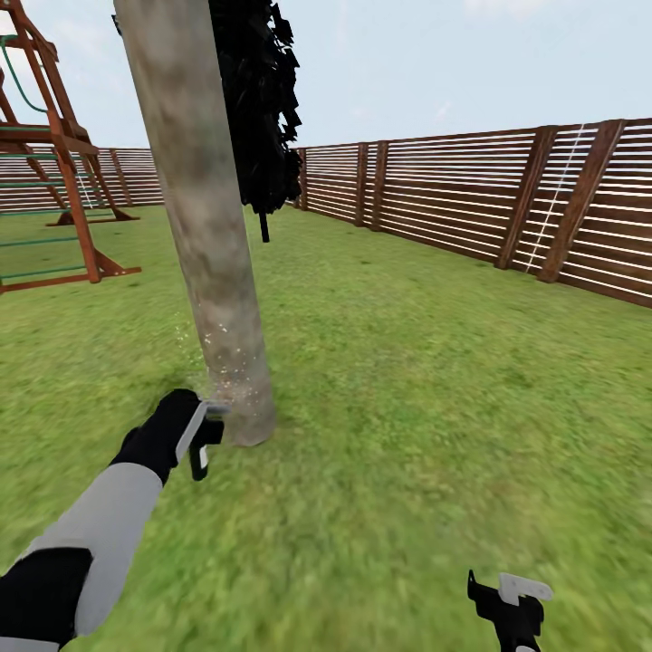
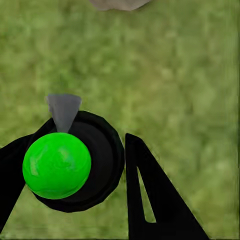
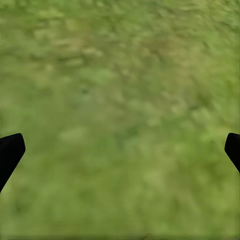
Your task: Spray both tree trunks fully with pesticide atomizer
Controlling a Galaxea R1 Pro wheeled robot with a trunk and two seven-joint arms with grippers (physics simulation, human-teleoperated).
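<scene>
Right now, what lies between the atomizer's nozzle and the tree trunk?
In the head view, only pale spray specks; the pesticide atomizer, held in the left end effector, points at the tree trunk base beside it.

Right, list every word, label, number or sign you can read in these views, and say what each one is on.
None can be read.
The atomizer in the left gripper shows a plain green cap and black body, no lettering visible.
The trunk, fence and play frame bear no text or signs.
The right gripper has no markings either.
</scene>
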